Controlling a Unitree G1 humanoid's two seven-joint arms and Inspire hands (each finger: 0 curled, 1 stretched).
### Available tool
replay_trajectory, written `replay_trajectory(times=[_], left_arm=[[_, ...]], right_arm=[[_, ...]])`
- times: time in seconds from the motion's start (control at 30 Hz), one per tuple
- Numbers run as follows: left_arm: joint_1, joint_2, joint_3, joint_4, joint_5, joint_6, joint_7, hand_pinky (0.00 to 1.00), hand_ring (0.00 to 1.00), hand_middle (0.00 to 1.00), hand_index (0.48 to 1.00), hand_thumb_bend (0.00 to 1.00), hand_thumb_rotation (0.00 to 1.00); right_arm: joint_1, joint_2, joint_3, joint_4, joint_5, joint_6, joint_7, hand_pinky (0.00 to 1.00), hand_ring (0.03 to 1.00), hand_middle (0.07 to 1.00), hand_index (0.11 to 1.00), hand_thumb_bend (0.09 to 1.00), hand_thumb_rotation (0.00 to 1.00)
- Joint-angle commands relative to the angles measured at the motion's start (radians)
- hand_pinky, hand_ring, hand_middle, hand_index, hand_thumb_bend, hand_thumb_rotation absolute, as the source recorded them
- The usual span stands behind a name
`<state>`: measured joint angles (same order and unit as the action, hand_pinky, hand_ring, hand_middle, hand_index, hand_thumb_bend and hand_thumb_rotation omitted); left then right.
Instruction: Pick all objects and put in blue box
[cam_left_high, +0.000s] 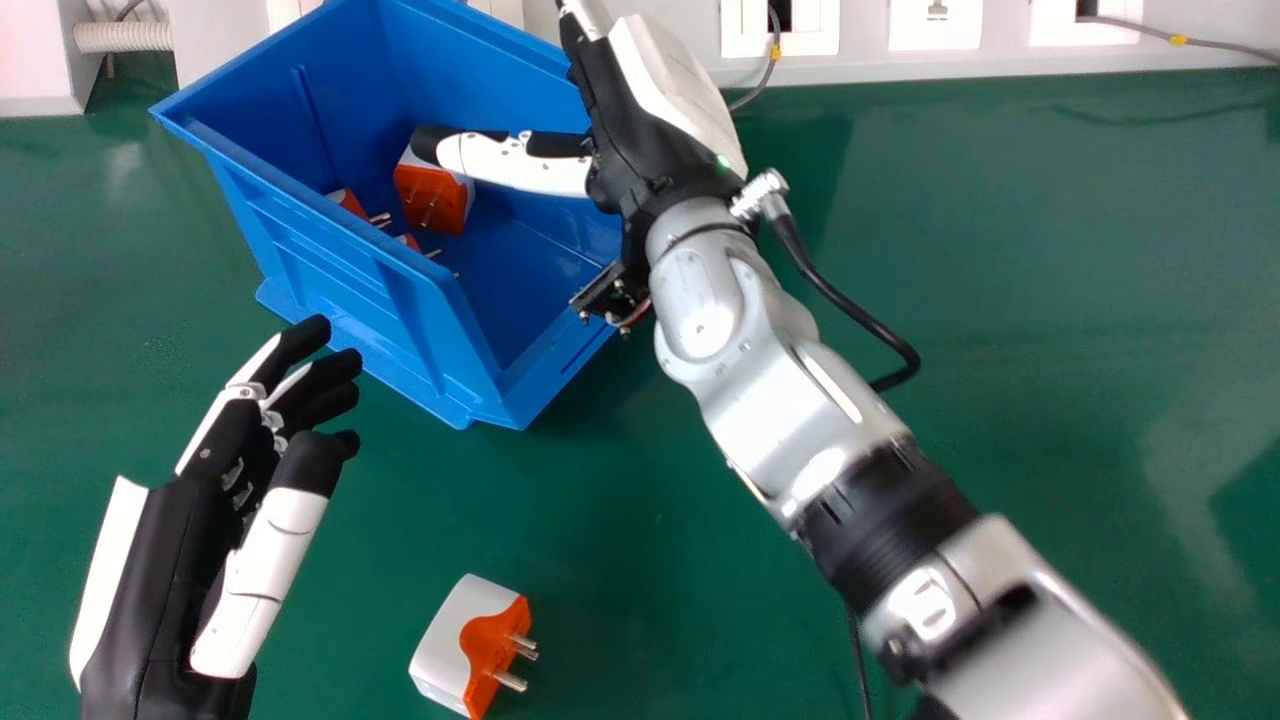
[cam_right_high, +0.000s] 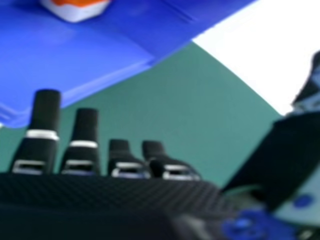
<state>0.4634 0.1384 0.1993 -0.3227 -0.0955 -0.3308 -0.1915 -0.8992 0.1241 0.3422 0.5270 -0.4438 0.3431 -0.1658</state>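
The right hand (cam_left_high: 640, 130) hangs spread over the right side of the blue box (cam_left_high: 335, 275), with adapters (cam_left_high: 430, 195) inside beneath its thumb. Another adapter (cam_left_high: 450, 640) lies on the tabletop (cam_left_high: 620, 560), to the right of the relaxed left hand (cam_left_high: 190, 520).

Blue box (cam_left_high: 290, 225) open at left; right hand (cam_left_high: 640, 130) blocks right.

Lettering, labels, brands, numbers, signs: none legible in either view.
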Motion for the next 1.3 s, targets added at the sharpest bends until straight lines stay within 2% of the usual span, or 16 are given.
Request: replay_trajectory(times=[0.0, 0.07, 0.2, 0.27, 0.37, 0.47, 0.57, 0.73, 0.9, 1.1, 1.17, 1.27], left_arm=[[-0.001, 0.015, 0.011, -0.003, 0.014, 0.003, 0.007, 0.81, 0.86, 0.86, 0.883, 0.78, 0.85], [-0.004, 0.017, 0.015, 0.0, 0.019, 0.007, 0.008, 0.81, 0.86, 0.87, 0.886, 0.77, 0.86], [-0.014, 0.018, 0.022, 0.018, 0.025, 0.002, 0.01, 0.82, 0.87, 0.87, 0.893, 0.76, 0.87], [-0.016, 0.019, 0.027, 0.015, 0.021, 0.006, 0.011, 0.82, 0.87, 0.88, 0.896, 0.76, 0.87], [-0.017, 0.018, 0.036, 0.007, 0.006, 0.019, 0.011, 0.83, 0.87, 0.88, 0.9, 0.75, 0.88], [-0.026, 0.017, 0.042, 0.016, -0.001, 0.025, 0.013, 0.84, 0.88, 0.89, 0.904, 0.75, 0.88], [-0.042, 0.017, 0.052, 0.029, -0.011, 0.028, 0.013, 0.85, 0.88, 0.89, 0.908, 0.73, 0.88], [-0.059, 0.018, 0.064, 0.03, -0.012, 0.031, 0.022, 0.86, 0.89, 0.9, 0.916, 0.7, 0.88], [-0.065, 0.019, 0.081, 0.037, -0.01, 0.019, 0.029, 0.87, 0.9, 0.9, 0.921, 0.68, 0.89], [-0.064, 0.014, 0.094, 0.042, -0.026, 0.017, 0.027, 0.88, 0.91, 0.91, 0.93, 0.7, 0.9], [-0.065, 0.013, 0.094, 0.046, -0.029, 0.017, 0.027, 0.89, 0.92, 0.92, 0.937, 0.71, 0.91], [-0.065, 0.01, 0.09, 0.047, -0.024, 0.019, 0.03, 0.89, 0.92, 0.92, 0.941, 0.72, 0.91]], right_arm=[[0.051, -0.015, 0.005, -0.166, -0.017, 0.043, 0.035, 0.69, 0.869, 0.975, 0.937, 0.551, 0.33], [0.117, -0.032, 0.006, -0.288, -0.015, 0.068, 0.065, 0.69, 0.87, 0.971, 0.935, 0.548, 0.31], [0.257, -0.076, 0.005, -0.512, -0.009, 0.091, 0.125, 0.72, 0.882, 0.967, 0.931, 0.537, 0.27], [0.364, -0.106, 0.002, -0.645, 0.005, 0.086, 0.16, 0.74, 0.898, 0.968, 0.93, 0.529, 0.25], [0.493, -0.144, 0.0, -0.772, 0.018, 0.064, 0.194, 0.75, 0.906, 0.967, 0.928, 0.519, 0.24], [0.577, -0.166, -0.001, -0.829, 0.024, 0.032, 0.206, 0.74, 0.901, 0.962, 0.926, 0.513, 0.24], [0.697, -0.208, 0.01, -0.884, 0.016, -0.046, 0.193, 0.74, 0.892, 0.954, 0.921, 0.507, 0.25], [0.861, -0.263, 0.037, -0.93, -0.041, -0.179, 0.147, 0.72, 0.877, 0.936, 0.882, 0.504, 0.25], [0.999, -0.336, 0.059, -0.937, -0.088, -0.332, 0.12, 0.71, 0.859, 0.908, 0.852, 0.506, 0.24], [1.094, -0.392, 0.049, -0.9, -0.046, -0.49, 0.137, 0.69, 0.834, 0.879, 0.821, 0.509, 0.22], [1.11, -0.396, 0.05, -0.889, -0.046, -0.516, 0.141, 0.68, 0.815, 0.861, 0.805, 0.508, 0.21], [1.137, -0.418, 0.064, -0.868, -0.073, -0.561, 0.15, 0.67, 0.802, 0.849, 0.796, 0.507, 0.21]])
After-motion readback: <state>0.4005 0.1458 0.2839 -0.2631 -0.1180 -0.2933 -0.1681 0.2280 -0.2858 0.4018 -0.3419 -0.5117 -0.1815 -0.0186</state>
